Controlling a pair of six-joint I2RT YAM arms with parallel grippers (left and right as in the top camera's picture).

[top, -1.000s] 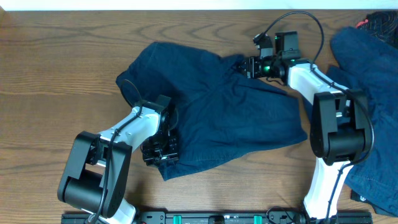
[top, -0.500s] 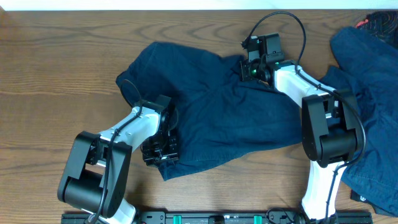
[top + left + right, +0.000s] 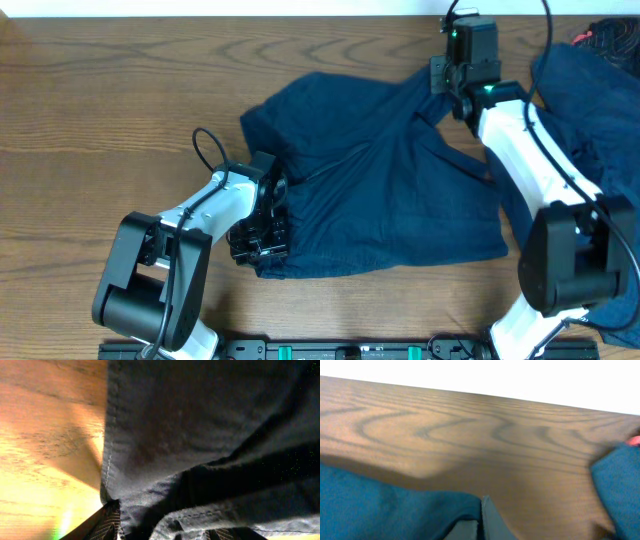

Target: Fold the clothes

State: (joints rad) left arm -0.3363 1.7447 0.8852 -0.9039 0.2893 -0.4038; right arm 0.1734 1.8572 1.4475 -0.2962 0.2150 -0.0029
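shorts [image 3: 390, 190] were spread at centre of table [image 3: 100, 120] | 1 o'clock corner was pinched tight by right gripper [image 3: 447, 88] | 8 o'clock hem was seen between left gripper [image 3: 262, 243] fingers, hold could not be told | second navy garment [image 3: 600, 110] was heaped at 3 o'clock

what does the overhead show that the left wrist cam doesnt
Only overhead: the whole shorts, the right gripper shut on their top edge, the left gripper at a lower corner, and a second navy garment at the right. Only left wrist: the stitched hem up close, running down to the fingers. Both: navy cloth on the wooden table.
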